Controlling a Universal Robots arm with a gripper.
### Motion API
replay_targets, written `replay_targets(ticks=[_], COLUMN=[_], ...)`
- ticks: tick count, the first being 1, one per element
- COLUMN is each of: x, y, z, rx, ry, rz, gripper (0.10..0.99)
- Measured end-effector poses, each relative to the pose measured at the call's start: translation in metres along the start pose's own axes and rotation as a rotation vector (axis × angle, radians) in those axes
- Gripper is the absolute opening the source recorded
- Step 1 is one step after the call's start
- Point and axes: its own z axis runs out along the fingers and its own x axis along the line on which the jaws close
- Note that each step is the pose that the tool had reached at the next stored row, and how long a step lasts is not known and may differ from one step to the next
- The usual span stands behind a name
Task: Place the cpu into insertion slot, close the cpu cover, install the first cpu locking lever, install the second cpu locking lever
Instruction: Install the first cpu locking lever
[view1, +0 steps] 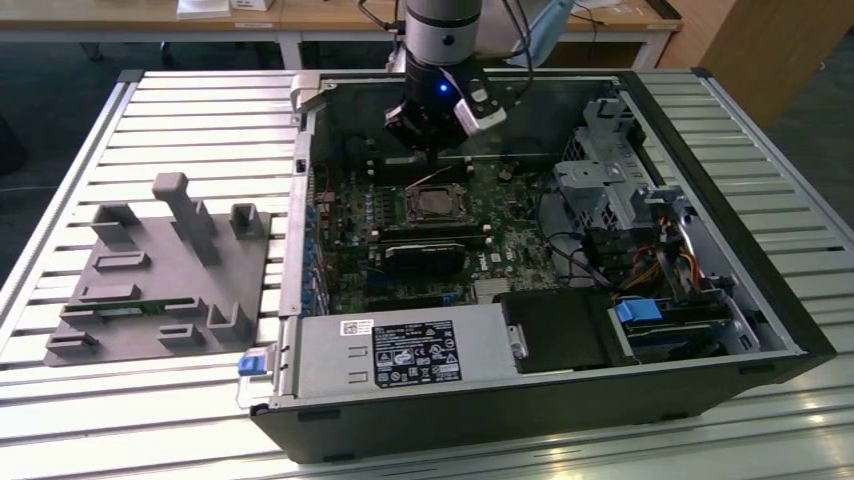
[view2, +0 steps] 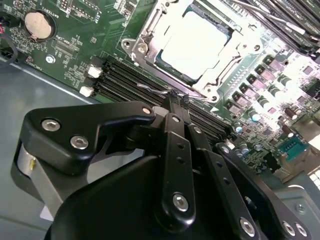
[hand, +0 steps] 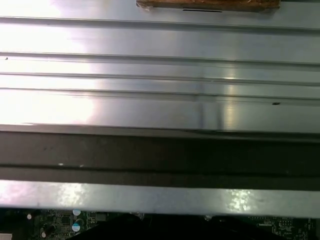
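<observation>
The cpu (view2: 194, 42), a square chip with a bright silver top, lies in the insertion slot (view1: 435, 205) on the green board. The silvery cpu cover (view2: 222, 75) lies flat around the chip. A thin wire locking lever (view2: 150, 89) stands raised along the socket's edge beside the memory slots. In the second wrist view my gripper (view2: 176, 97) is shut, and its black fingertips touch the lever's hooked end. In the exterior view the gripper (view1: 424, 142) hangs inside the open computer case, just behind the socket.
Long black memory slots (view2: 120, 75) and a coin battery (view2: 39, 25) flank the socket. A black heatsink block (view1: 420, 260), the power supply (view1: 400, 355) and a drive cage (view1: 601, 185) crowd the case. A grey fixture (view1: 160, 270) sits on the slatted table at the exterior view's left.
</observation>
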Motion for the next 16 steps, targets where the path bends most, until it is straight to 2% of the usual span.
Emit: replay_targets(ticks=[16], x=[-0.0082], y=[0.0004], z=[0.0043], rx=[0.0], ry=[0.0001], rz=[0.0], gripper=[0.106])
